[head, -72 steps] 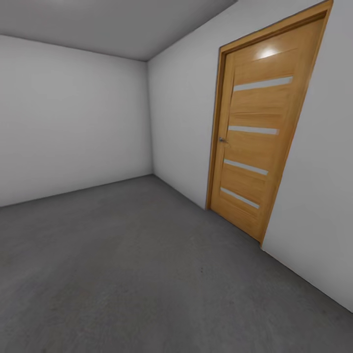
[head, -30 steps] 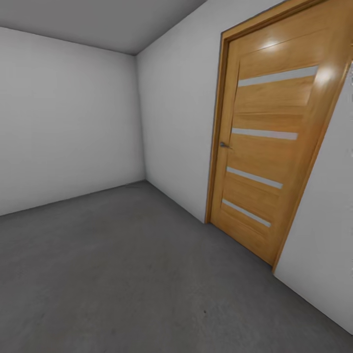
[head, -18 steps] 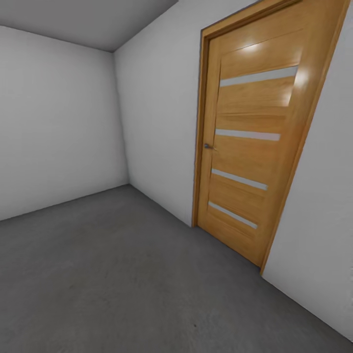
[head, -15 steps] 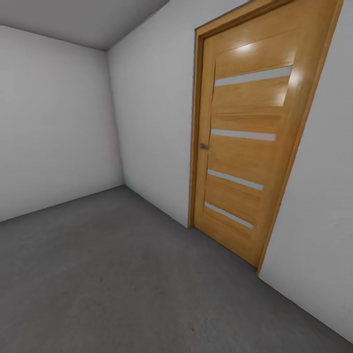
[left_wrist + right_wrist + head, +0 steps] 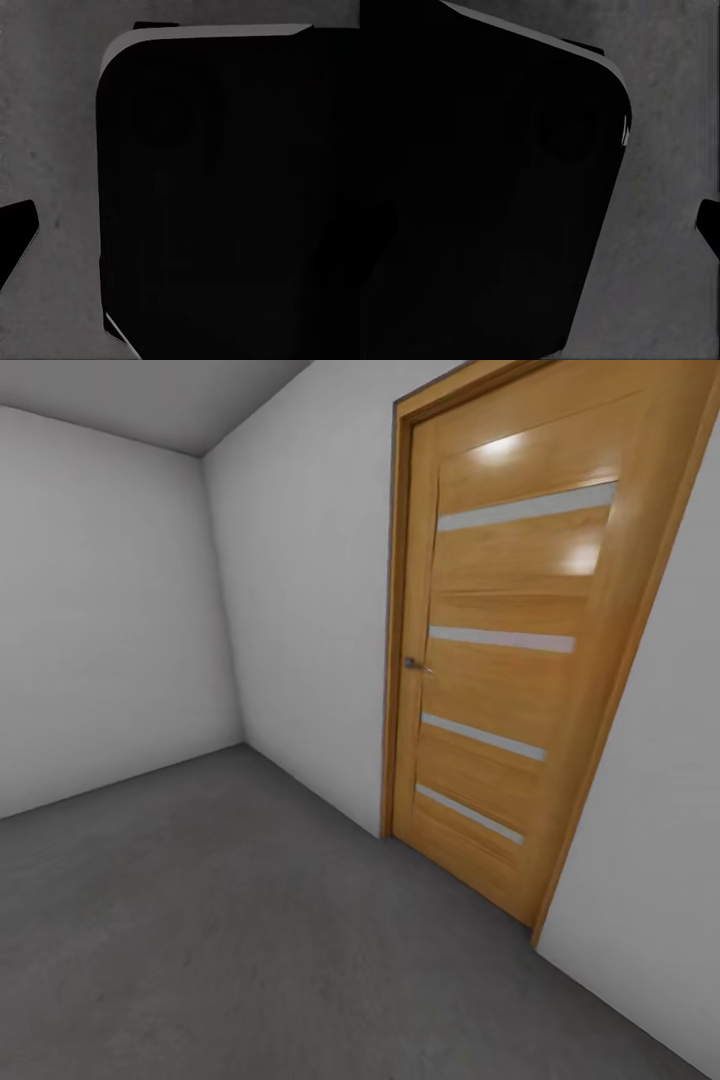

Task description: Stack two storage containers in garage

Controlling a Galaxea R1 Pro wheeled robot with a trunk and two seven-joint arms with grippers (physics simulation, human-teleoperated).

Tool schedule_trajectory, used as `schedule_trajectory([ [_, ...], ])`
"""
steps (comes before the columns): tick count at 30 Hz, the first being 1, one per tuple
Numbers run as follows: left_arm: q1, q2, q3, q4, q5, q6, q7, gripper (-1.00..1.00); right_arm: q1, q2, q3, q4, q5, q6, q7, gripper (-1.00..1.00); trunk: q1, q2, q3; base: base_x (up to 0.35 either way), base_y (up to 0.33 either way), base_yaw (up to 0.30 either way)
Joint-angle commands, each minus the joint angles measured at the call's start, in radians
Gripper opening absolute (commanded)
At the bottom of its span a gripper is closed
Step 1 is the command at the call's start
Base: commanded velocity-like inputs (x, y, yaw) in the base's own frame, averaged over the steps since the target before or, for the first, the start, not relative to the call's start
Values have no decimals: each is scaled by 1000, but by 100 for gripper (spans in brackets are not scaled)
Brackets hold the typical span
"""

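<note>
Even, soft light; glare spots on the wooden door (image 5: 510, 650); wrist views dark.

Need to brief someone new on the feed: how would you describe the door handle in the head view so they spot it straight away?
Start at the pale grey wall running along the right of the grey floor; set into it is a tall wooden door with four pale horizontal strips. The handle is the small dark metal lever at mid-height on the door's left edge, the only metal fitting there.

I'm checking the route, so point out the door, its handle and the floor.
door (image 5: 520, 690), head view, middle panel.
handle (image 5: 411, 663), head view, the lever at the door's left edge.
floor (image 5: 220, 920), head view, bare grey patch.
</note>
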Motion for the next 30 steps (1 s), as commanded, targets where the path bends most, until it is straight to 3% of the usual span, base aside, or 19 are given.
schedule_trajectory([
  [1,0,0,1,0,3,-3,1,100,0,0,7,0,1,-3,-1,100,1,0,-1,324,0,-1],
  [30,0,0,1,0,4,-3,1,100,0,0,6,0,-4,-7,6,100,1,0,-1,324,0,0],
])
